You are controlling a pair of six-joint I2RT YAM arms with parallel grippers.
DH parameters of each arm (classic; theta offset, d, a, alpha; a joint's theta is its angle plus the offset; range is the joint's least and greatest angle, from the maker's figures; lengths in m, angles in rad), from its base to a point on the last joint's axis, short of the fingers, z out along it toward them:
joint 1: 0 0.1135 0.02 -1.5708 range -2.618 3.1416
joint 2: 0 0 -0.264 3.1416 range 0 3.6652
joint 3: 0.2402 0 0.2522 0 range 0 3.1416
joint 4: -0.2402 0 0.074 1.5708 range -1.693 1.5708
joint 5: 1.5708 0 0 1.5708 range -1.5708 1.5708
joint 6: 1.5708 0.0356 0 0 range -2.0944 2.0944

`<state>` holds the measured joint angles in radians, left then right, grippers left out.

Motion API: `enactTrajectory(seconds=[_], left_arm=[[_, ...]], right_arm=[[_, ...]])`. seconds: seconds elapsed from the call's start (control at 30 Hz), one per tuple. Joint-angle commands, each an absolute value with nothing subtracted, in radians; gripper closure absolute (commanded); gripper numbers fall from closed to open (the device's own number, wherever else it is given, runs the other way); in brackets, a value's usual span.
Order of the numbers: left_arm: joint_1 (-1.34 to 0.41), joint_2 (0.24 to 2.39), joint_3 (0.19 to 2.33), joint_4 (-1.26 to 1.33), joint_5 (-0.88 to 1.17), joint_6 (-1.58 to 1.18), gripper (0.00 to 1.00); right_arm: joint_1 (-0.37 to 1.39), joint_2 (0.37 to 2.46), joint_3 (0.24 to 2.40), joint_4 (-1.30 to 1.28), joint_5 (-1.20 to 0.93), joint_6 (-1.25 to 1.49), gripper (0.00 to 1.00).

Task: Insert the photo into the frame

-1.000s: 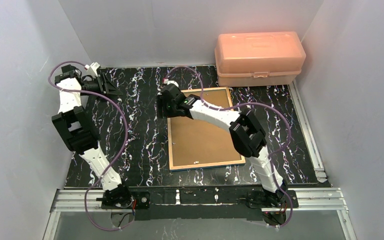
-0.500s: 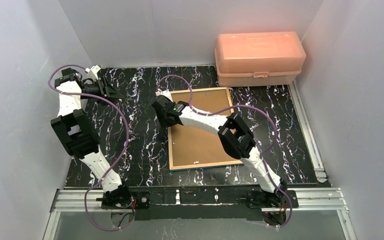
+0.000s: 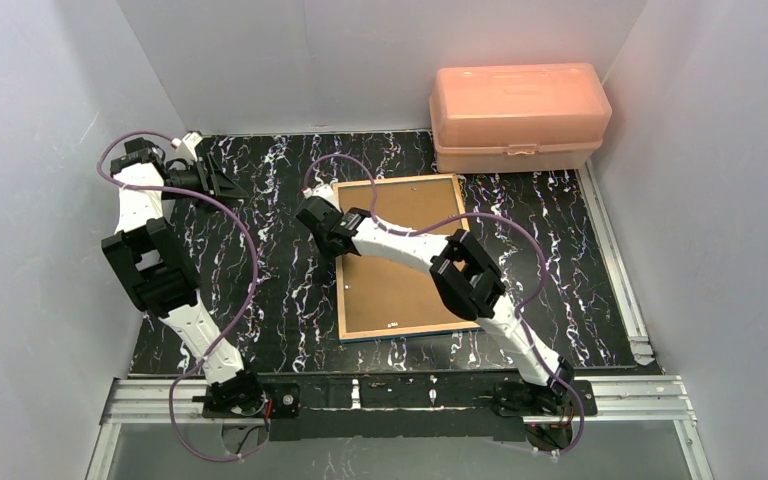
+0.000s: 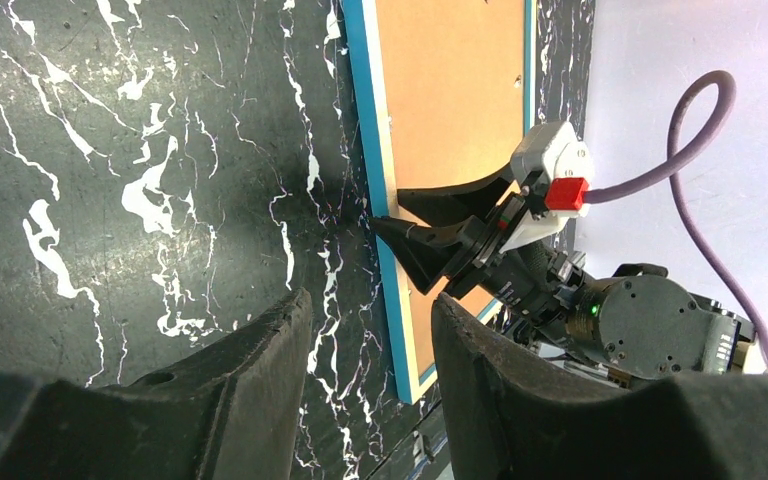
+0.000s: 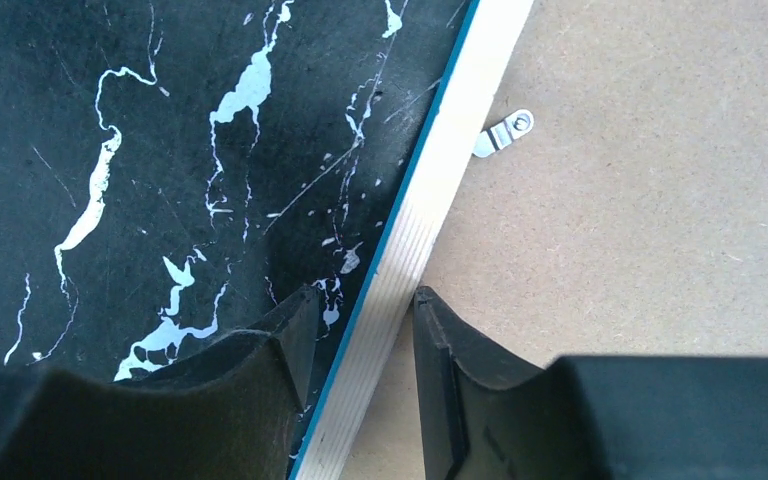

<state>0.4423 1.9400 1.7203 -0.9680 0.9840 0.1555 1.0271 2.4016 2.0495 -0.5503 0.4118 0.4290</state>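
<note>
You're straddling the frame (image 5: 430,215) rail, right claw (image 5: 360,300) parted (left claw (image 4: 370,298) gaping, empty). The photo isn't showing, probably sitting under the backing board (image 5: 640,250).

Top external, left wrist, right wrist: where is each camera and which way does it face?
Top external: above and behind, looking down; left arm and right arm show.
Left wrist: on the left arm, facing the frame across the mat; left pincer in front.
Right wrist: looking down on the frame's edge; right pincer straddles it.
Shared: both wrist views show that edge and right pincer.
</note>
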Motion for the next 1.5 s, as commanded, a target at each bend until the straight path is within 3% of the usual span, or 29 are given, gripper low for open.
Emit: enactTrajectory(seconds=[0.0, 0.17, 0.33, 0.53, 0.73, 0.8, 0.9, 1.03, 1.1, 1.13, 1.33, 1.47], left_arm=[[0.448, 1.885, 1.703, -0.980, 1.018, 0.163, 0.55], [0.448, 1.887, 1.701, -0.980, 1.018, 0.155, 0.56], [0.445, 1.894, 1.696, -0.980, 0.999, 0.169, 0.57], [0.383, 1.887, 1.665, -0.968, 0.936, 0.226, 0.56], [0.284, 1.928, 1.647, -0.941, 0.859, 0.248, 0.56], [0.252, 1.947, 1.645, -0.939, 0.832, 0.252, 0.56], [0.193, 1.971, 1.634, -0.931, 0.800, 0.262, 0.56], [0.116, 2.018, 1.647, -0.919, 0.773, 0.261, 0.56], [0.083, 2.049, 1.667, -0.920, 0.765, 0.256, 0.55], [0.072, 2.065, 1.675, -0.919, 0.764, 0.253, 0.55], [0.019, 2.123, 1.682, -0.919, 0.754, 0.261, 0.54], [0.014, 2.152, 1.675, -0.911, 0.737, 0.273, 0.55]], right_arm=[[1.043, 2.431, 2.102, -0.548, 0.438, 0.403, 0.54], [1.062, 2.425, 2.103, -0.550, 0.431, 0.346, 0.72], [1.107, 2.322, 1.966, -0.489, 0.357, 0.199, 0.87], [1.128, 2.099, 1.700, -0.439, 0.043, -0.024, 0.89], [1.174, 1.885, 1.424, -0.434, -0.097, -0.188, 0.88], [1.179, 1.854, 1.392, -0.472, -0.093, -0.198, 0.79], [1.181, 1.826, 1.382, -0.530, -0.057, -0.200, 0.54], [1.167, 1.760, 1.361, -0.529, 0.063, -0.124, 0.30], [1.130, 1.714, 1.342, -0.500, 0.077, -0.039, 0.24], [1.092, 1.682, 1.324, -0.477, 0.096, 0.020, 0.05], [0.754, 1.410, 1.018, -0.315, 0.046, 0.543, 0.01], [0.611, 1.258, 0.860, -0.327, 0.065, 0.690, 0.01]])
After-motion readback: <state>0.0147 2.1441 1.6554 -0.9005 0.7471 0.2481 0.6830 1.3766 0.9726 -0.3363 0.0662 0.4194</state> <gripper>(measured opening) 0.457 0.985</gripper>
